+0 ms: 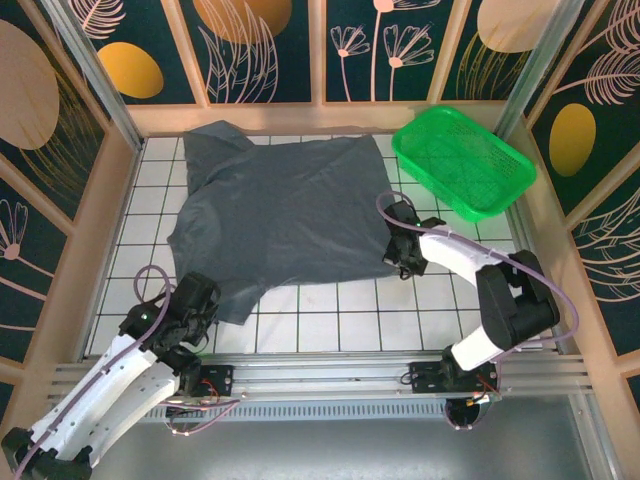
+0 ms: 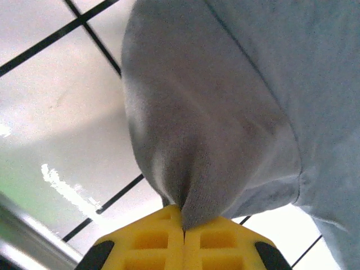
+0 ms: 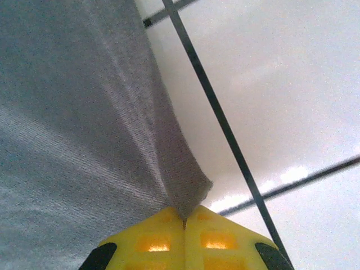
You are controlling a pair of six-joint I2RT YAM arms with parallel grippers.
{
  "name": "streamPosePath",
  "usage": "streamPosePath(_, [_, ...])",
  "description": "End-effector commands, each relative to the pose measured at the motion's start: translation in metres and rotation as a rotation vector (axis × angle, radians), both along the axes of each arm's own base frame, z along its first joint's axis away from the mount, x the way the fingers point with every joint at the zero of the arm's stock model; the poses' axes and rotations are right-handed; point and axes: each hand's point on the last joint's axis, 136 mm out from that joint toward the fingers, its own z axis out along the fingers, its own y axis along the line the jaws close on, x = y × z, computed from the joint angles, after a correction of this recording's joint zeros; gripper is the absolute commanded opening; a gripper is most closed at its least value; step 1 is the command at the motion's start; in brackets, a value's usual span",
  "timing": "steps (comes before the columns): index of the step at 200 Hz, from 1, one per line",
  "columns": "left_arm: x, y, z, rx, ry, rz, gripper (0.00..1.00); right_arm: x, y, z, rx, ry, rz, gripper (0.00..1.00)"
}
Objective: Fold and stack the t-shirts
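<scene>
A white tiled table (image 1: 350,310), walled by leaf-patterned panels (image 1: 270,50), carries the t-shirt (image 1: 290,215), spread beyond both grippers, with a green basket (image 1: 462,160) past the right gripper (image 3: 184,218). The shirt's neckline is hard to make out. Its long axis runs left-right, with a sleeve pinched in the left gripper (image 2: 183,218) and the hem corner clamped in the right.

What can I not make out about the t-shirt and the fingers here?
- Top external: whatever lies under the t-shirt, hidden by its cloth.
- Left wrist: which part of it the left fingers pinch; the cloth runs off the top and right edges.
- Right wrist: likewise for the right fingers; cloth cut off at left.
</scene>
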Motion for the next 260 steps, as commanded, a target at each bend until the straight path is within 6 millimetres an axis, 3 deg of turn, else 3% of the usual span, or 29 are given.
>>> streamPosePath(1, [-0.023, 0.008, -0.003, 0.035, 0.101, -0.027, 0.00, -0.027, -0.004, 0.008, -0.044, 0.047, -0.012, 0.00])
streamPosePath(56, [-0.023, 0.022, 0.035, 0.002, 0.025, 0.140, 0.00, -0.064, -0.002, 0.048, -0.032, 0.036, -0.003, 0.00])
streamPosePath(90, [0.004, 0.015, 0.052, 0.003, -0.062, 0.143, 0.00, -0.066, 0.006, 0.063, 0.020, 0.005, 0.055, 0.00])
streamPosePath(127, [0.051, 0.008, 0.094, 0.097, -0.169, 0.113, 0.00, -0.040, 0.022, 0.064, 0.078, 0.001, 0.119, 0.00])
streamPosePath(158, [0.085, -0.002, 0.117, 0.149, -0.230, 0.093, 0.00, -0.007, 0.018, 0.063, 0.178, -0.025, 0.062, 0.00])
streamPosePath(197, [0.114, -0.009, 0.116, 0.188, -0.264, 0.089, 0.00, 0.030, 0.019, 0.072, 0.190, -0.058, 0.071, 0.00])
streamPosePath(202, [0.120, -0.010, 0.126, 0.184, -0.285, 0.096, 0.00, 0.035, 0.019, 0.074, 0.193, -0.064, 0.073, 0.00])
streamPosePath(260, [0.163, 0.020, 0.122, 0.299, -0.304, 0.128, 0.00, 0.083, 0.010, 0.074, 0.148, -0.093, 0.041, 0.00])
